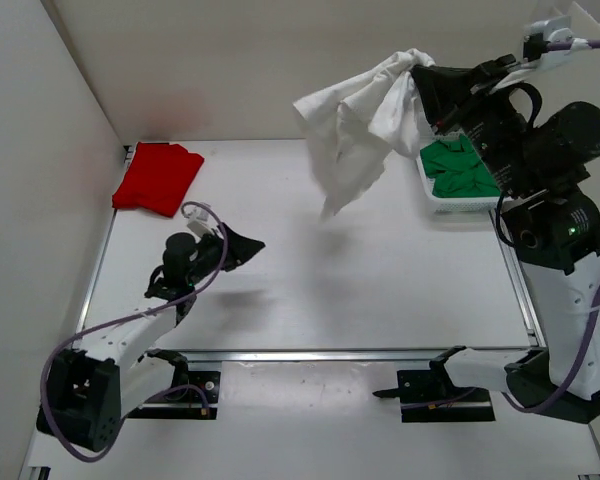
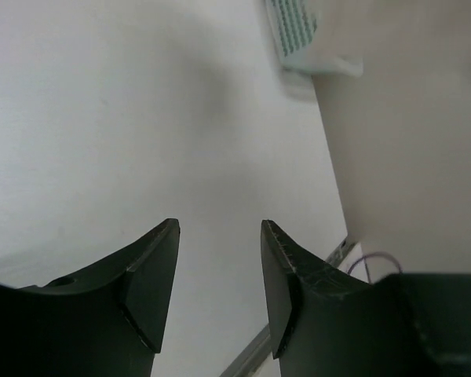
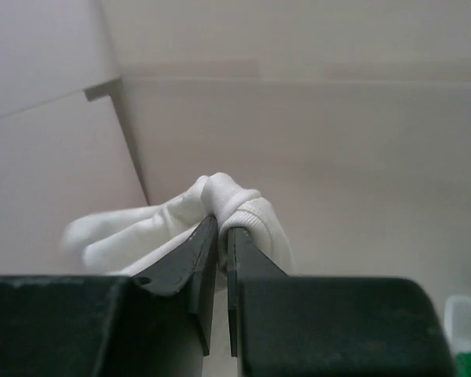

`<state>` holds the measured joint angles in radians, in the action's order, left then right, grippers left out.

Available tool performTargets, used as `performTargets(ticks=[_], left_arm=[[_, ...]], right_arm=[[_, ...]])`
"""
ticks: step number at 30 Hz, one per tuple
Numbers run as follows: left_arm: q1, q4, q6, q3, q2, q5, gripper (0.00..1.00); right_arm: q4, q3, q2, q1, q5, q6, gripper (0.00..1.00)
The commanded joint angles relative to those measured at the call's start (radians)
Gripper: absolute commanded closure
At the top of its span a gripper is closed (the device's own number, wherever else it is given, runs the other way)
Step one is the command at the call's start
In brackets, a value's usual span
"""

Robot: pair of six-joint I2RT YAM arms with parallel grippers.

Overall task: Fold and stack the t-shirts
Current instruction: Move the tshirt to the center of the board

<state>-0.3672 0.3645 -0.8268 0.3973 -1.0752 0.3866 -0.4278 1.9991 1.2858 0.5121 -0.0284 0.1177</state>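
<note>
Right claw [image 3: 221, 229] pinches the white shirt [image 1: 355, 125] aloft at one o'clock; left claw [image 2: 218, 232] hangs apart, empty; red shirt [image 1: 158, 177] at ten.

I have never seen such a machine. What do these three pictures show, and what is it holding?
These are two robot arms bolted at the near edge of a table. The wide picture comes from a camera above and behind them. The other two come from small cameras on the wrists, so each sees its own tool. The right tool is shut on a white shirt and holds it up in the air, hanging crumpled. The left tool is open and holds nothing, low over the bare table. A red shirt lies folded at the far left corner. A green shirt sits in a white basket at the far right.
</note>
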Motion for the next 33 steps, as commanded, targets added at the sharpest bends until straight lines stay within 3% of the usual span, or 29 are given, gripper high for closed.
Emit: performTargets(ticks=[1, 4, 6, 10, 12, 14, 19, 21, 22, 24, 26, 29, 31, 33], left_arm=[[0.129, -0.035, -0.037, -0.008, 0.104, 0.055, 0.43], [0.263, -0.062, -0.051, -0.023, 0.179, 0.081, 0.40], [0.292, -0.096, -0.044, -0.031, 0.219, 0.074, 0.40], [0.234, -0.113, -0.012, -0.067, 0.177, 0.048, 0.39], [0.212, -0.114, 0.017, -0.081, 0.117, -0.012, 0.38], [0.217, -0.072, 0.015, -0.087, 0.040, -0.048, 0.39], [0.192, -0.004, -0.011, -0.013, -0.147, -0.087, 0.41], [0.168, -0.036, 0.021, 0.009, -0.149, -0.101, 0.40], [0.156, -0.061, 0.058, 0.020, -0.122, -0.132, 0.37], [0.120, -0.145, 0.104, 0.009, -0.062, -0.199, 0.32], [0.058, -0.214, 0.178, -0.009, 0.058, -0.297, 0.25], [-0.025, -0.362, 0.224, -0.031, 0.200, -0.385, 0.25], [-0.053, -0.456, 0.250, -0.057, 0.279, -0.384, 0.31], [-0.078, -0.592, 0.271, -0.075, 0.369, -0.385, 0.34]], right_arm=[[0.093, -0.029, 0.030, -0.010, 0.129, 0.060, 1.00], [0.220, -0.228, -0.012, -0.195, 0.318, 0.210, 1.00], [0.365, -0.539, -0.034, -0.285, 0.509, 0.388, 1.00], [0.637, -0.978, -0.007, -0.317, 0.601, 0.542, 1.00], [0.719, -1.099, 0.032, -0.310, 0.604, 0.572, 1.00], [0.735, -1.149, 0.089, -0.304, 0.565, 0.568, 1.00], [0.612, -1.064, 0.260, -0.345, 0.478, 0.499, 1.00], [0.577, -1.028, 0.274, -0.359, 0.463, 0.470, 0.93], [0.566, -1.014, 0.270, -0.363, 0.440, 0.464, 0.89], [0.534, -1.011, 0.236, -0.351, 0.375, 0.436, 0.64], [0.457, -1.028, 0.175, -0.328, 0.276, 0.396, 0.53], [0.445, -1.158, 0.066, -0.275, 0.211, 0.393, 0.50], [0.448, -1.255, -0.003, -0.232, 0.190, 0.399, 0.53], [0.451, -1.362, -0.084, -0.163, 0.188, 0.390, 0.63]])
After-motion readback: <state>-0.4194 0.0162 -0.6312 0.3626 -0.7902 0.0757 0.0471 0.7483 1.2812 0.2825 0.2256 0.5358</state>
